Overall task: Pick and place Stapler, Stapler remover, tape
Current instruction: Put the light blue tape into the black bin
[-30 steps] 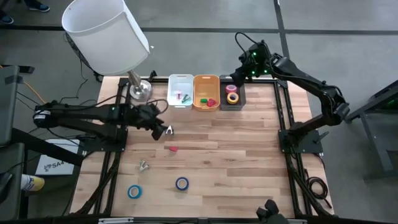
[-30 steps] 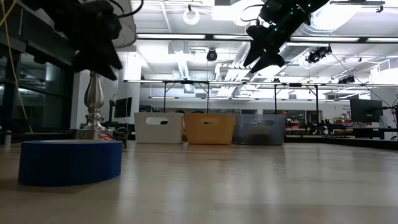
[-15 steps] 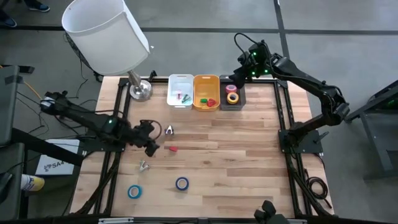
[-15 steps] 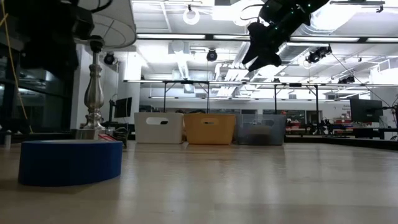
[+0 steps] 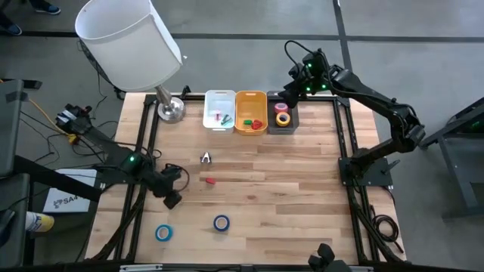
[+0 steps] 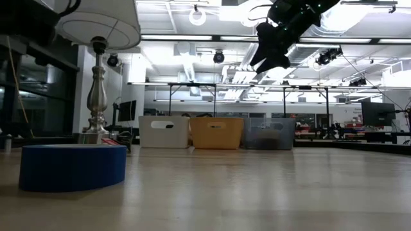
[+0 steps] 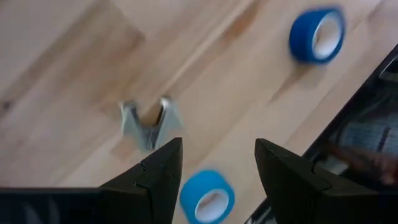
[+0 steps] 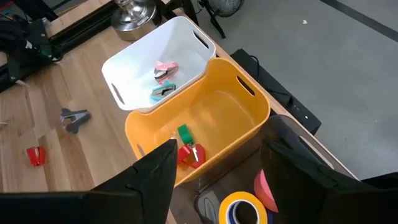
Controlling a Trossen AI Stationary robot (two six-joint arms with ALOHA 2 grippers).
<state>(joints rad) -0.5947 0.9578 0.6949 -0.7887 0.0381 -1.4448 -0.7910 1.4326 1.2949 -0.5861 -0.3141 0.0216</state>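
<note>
My left gripper [image 5: 172, 198] hangs open over the table's near left part, above a silver stapler remover [image 7: 149, 121] that lies flat on the wood. A light blue tape roll [image 5: 163, 232] and a darker blue tape roll [image 5: 221, 222] lie flat nearer the front edge. A second silver stapler remover [image 5: 205, 158] and a small red stapler [image 5: 209, 181] lie mid-table. My right gripper [image 5: 291, 89] waits open in the air above the dark bin [image 5: 292, 119], which holds a yellow roll [image 8: 241, 208] and a pink roll.
Three bins stand side by side at the far edge: white [image 5: 220, 98], orange [image 5: 262, 113] and dark. The white and orange ones hold small coloured items. A lamp with a white shade [image 5: 128, 41] stands at the far left corner. Bare wood covers the table's right half.
My left gripper has swung from beside the mid-table stapler remover toward the table's near left, turning about its wrist, and now hangs over the other stapler remover. Its fingers touched nothing on the way. Nothing on the table has moved.
</note>
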